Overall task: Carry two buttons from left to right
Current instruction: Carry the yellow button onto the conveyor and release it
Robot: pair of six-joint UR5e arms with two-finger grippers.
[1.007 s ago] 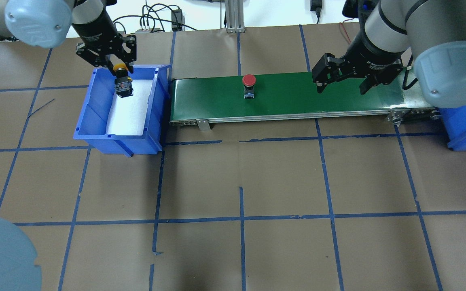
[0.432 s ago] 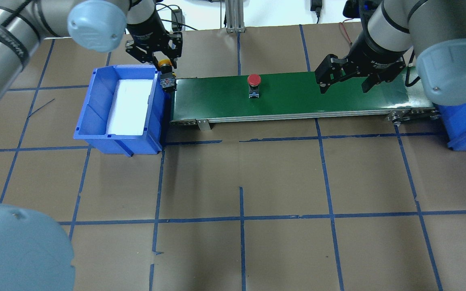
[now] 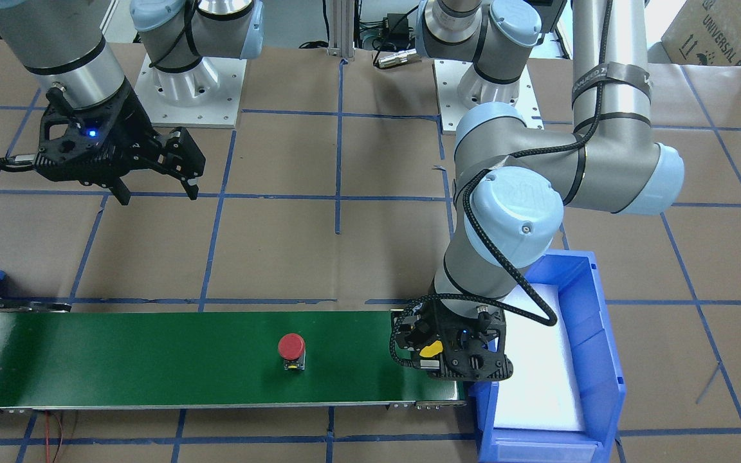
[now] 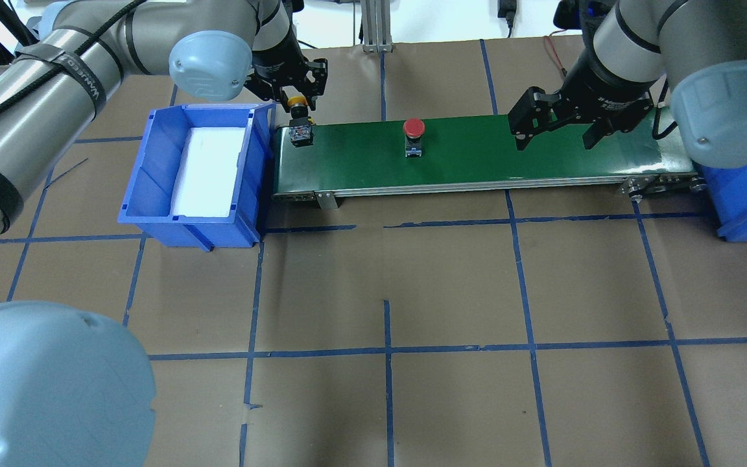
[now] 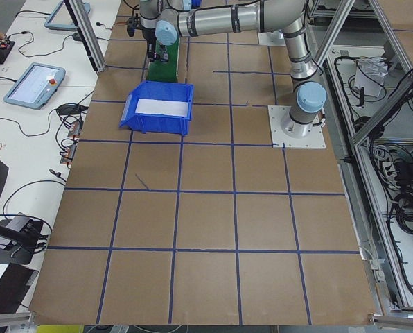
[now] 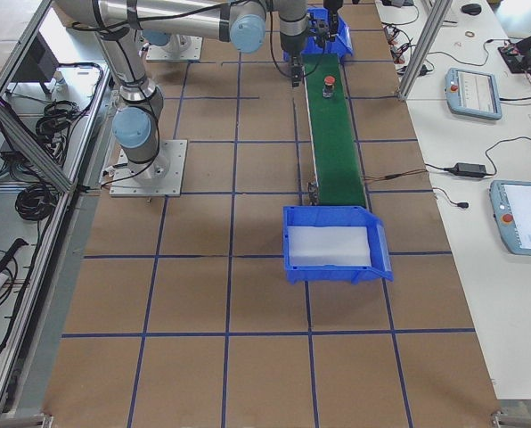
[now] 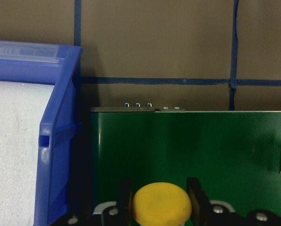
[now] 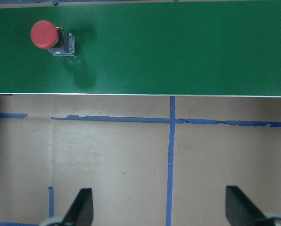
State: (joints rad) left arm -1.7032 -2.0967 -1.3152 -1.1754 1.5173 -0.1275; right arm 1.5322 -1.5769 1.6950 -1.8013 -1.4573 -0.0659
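My left gripper (image 4: 299, 107) is shut on the yellow-capped button (image 4: 300, 131) and holds it by the cap over the left end of the green conveyor belt (image 4: 477, 159). The left wrist view shows the yellow cap (image 7: 160, 207) between the fingers (image 7: 197, 195). In the front view the yellow cap (image 3: 433, 349) shows inside the left gripper (image 3: 451, 354). The red mushroom button (image 4: 414, 133) stands on the belt left of the middle, and also shows in the right wrist view (image 8: 48, 35). My right gripper (image 4: 555, 133) is open and empty above the table, beside the belt's right part.
A blue bin (image 4: 153, 168) with a white foam floor stands against the belt's left end. A second blue bin (image 4: 743, 201) stands at the belt's right end. Brown paper with blue tape lines covers the table.
My left gripper has carried the yellow button rightward, from over the left bin to over the belt's left end. The red button has shifted slightly right on the belt. The right gripper has barely moved.
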